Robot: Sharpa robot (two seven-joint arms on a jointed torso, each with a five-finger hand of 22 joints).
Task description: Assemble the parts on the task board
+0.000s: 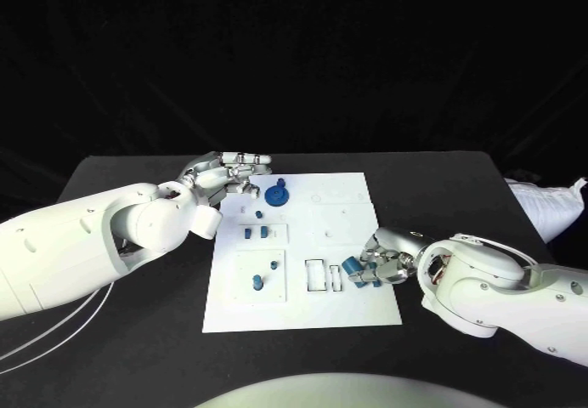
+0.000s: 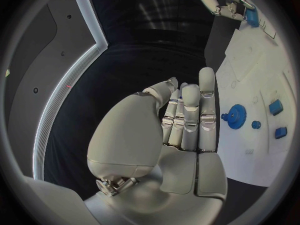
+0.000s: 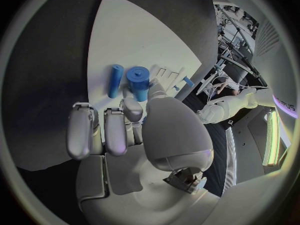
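The white task board [image 1: 307, 297] lies in the middle of the black table. A blue gear [image 1: 278, 196] sits near its far left corner, and several small blue parts [image 1: 255, 231] stand in its left-hand panels. My left hand [image 1: 230, 177] hovers at that far left corner with its fingers [image 2: 190, 115] stretched out and nothing in them; the gear [image 2: 236, 117] lies just beyond them. My right hand [image 1: 382, 265] rests at the board's right edge and pinches a blue cylinder [image 3: 139, 82] between thumb and finger. A blue peg [image 3: 115, 80] lies beside the cylinder on the board.
Two narrow outlined slots [image 1: 316, 275] are on the board just left of my right hand. A white cloth-like object [image 1: 545, 204] lies at the table's right edge. Thin cables [image 1: 49, 336] run under my left arm.
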